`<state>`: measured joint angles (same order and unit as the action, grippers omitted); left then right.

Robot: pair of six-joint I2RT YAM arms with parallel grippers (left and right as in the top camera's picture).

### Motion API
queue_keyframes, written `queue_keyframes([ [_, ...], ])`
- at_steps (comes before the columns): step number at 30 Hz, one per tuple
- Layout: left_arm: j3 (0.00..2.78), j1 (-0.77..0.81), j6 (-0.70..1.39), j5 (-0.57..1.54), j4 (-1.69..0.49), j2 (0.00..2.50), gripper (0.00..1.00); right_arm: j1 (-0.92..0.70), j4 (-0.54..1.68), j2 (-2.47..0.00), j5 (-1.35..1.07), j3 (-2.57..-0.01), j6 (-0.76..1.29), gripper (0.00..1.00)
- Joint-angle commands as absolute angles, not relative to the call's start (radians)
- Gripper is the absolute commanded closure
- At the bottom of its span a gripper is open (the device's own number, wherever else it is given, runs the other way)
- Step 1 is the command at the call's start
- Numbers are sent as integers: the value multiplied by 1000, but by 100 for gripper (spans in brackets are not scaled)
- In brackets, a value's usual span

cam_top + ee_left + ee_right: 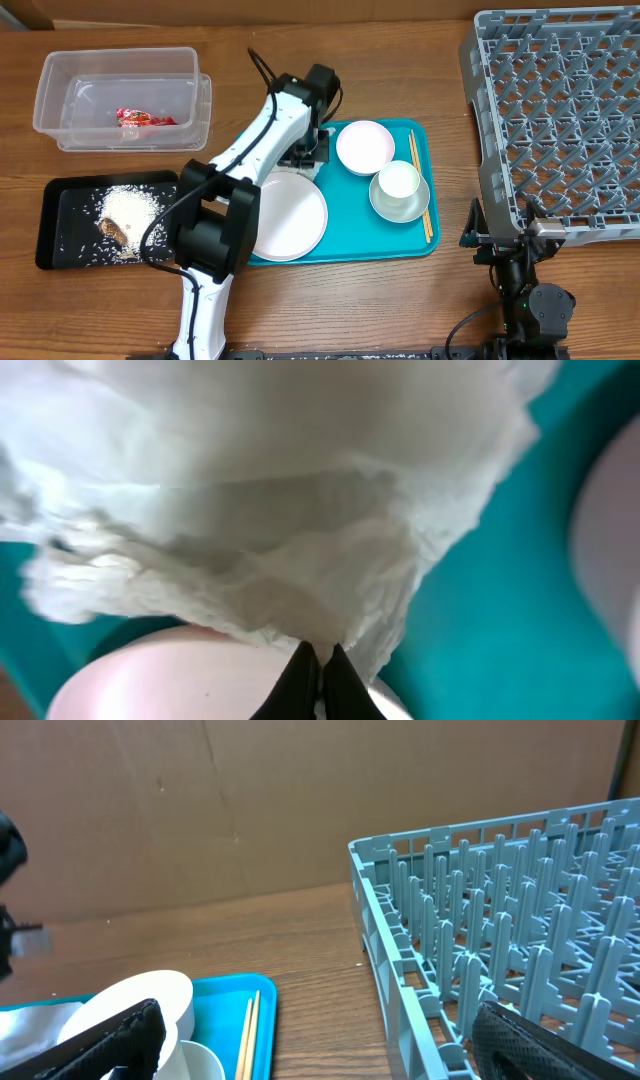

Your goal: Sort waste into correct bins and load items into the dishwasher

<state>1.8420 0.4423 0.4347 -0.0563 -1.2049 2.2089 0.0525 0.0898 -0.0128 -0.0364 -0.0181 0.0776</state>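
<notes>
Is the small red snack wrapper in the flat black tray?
No, the small red snack wrapper lies in the clear plastic rectangular tub.

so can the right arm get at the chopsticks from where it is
Probably yes. The chopsticks lie along the tray edge nearest the open right pincer, with only bare table between. The left arm is over the tray's other side. The bowl beside them may crowd the grip.

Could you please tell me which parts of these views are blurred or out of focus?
Left wrist: the crumpled white napkin fills about half the frame, soft at top, crisper near the shut fingertips. Right wrist: dish rack sharp, own fingers blurred dark. Overhead: evenly sharp.
</notes>
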Motion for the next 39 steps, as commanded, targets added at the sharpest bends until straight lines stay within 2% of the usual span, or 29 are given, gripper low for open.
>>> queue_keyframes([
  [1, 1958, 425, 440, -63, -1264, 2203, 96, 57, 84, -3, -28, -8, 75, 0],
  [14, 2335, 297, 450, -63, -1493, 2203, 96, 57, 84, -3, -28, -8, 75, 0],
  [19, 2367, 186, 461, -87, -1446, 2203, 96, 57, 84, -3, -28, -8, 75, 0],
  [23, 2365, 92, 546, -167, -1416, 2203, 96, 57, 84, -3, -28, -8, 75, 0],
  [36, 2365, -154, 622, -167, -1348, 2203, 96, 57, 84, -3, -28, -8, 75, 0],
  [39, 2358, -190, 625, -168, -1336, 2203, 90, 57, 84, -3, -27, -8, 75, 0],
])
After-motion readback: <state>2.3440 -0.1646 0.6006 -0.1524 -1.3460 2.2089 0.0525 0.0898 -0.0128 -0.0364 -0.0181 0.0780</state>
